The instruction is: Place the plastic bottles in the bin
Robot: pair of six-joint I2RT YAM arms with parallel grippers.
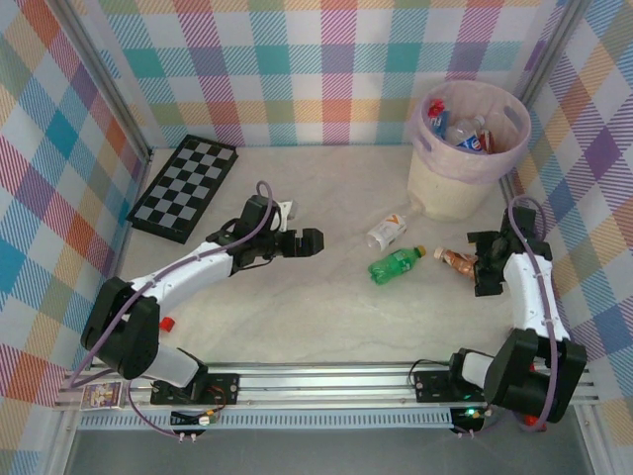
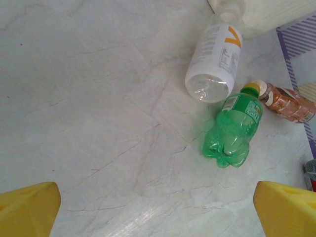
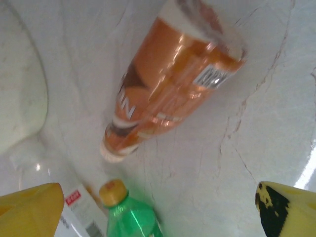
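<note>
The right fingers point(image 3: 29, 210) are spread wide and hold nothing; a brown bottle point(image 3: 168, 79) is seen lying on its side ahead of them, not yet between them. The left fingers point(image 2: 27, 207) are likewise fully parted and empty, further from the bin point(image 1: 445, 193). Three bottles are left on the tabletop point(image 1: 297, 317) in front of the bin: the brown one, a green bottle point(image 2: 232, 131) with its cap almost touching the brown one's cap, and a white-labelled bottle point(image 2: 215, 54) nearest the bin's foot. Several bottles point(image 1: 465, 134) are already inside the bin. The task is judged well advanced. A slip is possible: the round brown bottle could be rolled aside by one finger touching first, the green bottle could be knocked, or a loosely pinched bottle could be dropped against the bin's rim.
</note>
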